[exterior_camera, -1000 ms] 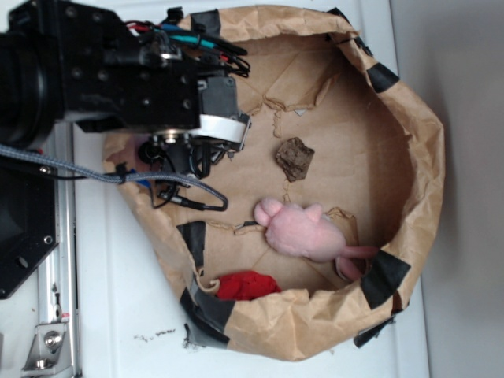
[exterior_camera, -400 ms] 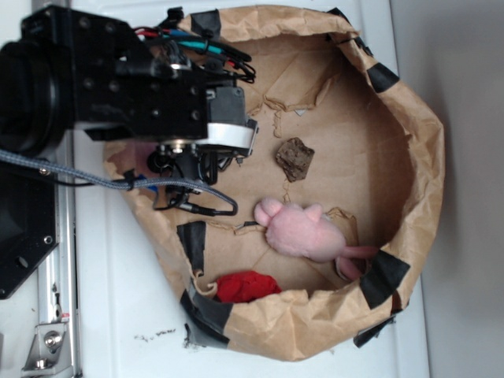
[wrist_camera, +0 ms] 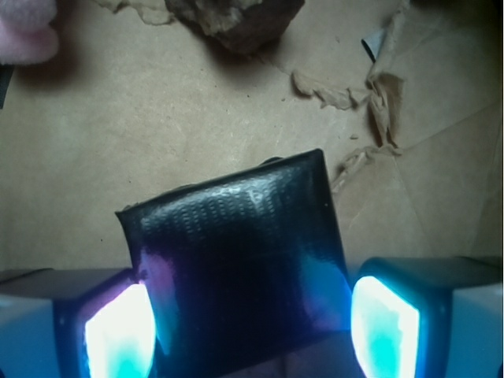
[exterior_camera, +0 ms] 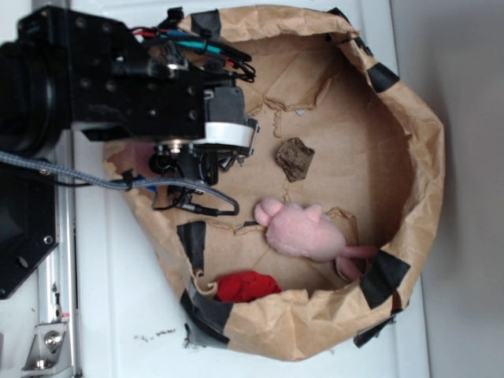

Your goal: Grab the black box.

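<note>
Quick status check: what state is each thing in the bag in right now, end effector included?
black box: flat on the bag floor, between the fingers, rotated askew.
end effector: open, straddling the box; contact unclear.
brown lump: resting free.
pink plush: lying on its side.
red cloth: bunched against the bag wall.

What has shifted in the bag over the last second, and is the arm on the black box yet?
The arm moved a little rightward, deeper over the bag, then nearly stopped. In the wrist view the black box now sits between the gripper fingers, the left pad at its edge and a slim gap at the right; a firm grip isn't confirmed. The pink plush, brown lump, red item and paper bag stayed put.
</note>
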Action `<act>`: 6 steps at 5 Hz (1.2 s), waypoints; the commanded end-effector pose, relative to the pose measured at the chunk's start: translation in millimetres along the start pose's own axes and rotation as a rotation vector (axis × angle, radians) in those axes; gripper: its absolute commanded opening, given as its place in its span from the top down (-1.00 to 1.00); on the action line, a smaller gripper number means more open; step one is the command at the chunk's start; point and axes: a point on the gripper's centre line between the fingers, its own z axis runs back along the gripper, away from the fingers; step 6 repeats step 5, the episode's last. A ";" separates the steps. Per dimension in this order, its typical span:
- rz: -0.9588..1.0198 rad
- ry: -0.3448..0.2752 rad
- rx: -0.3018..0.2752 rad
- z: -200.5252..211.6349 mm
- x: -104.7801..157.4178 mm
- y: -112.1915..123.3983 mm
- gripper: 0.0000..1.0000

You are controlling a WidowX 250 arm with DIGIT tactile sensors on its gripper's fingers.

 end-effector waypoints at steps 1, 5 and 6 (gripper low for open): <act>0.133 -0.116 -0.056 59.5 19.7 16.3 1.00; 0.239 -0.160 -0.122 94.0 36.9 8.1 1.00; 0.239 -0.160 -0.122 94.0 36.9 8.1 1.00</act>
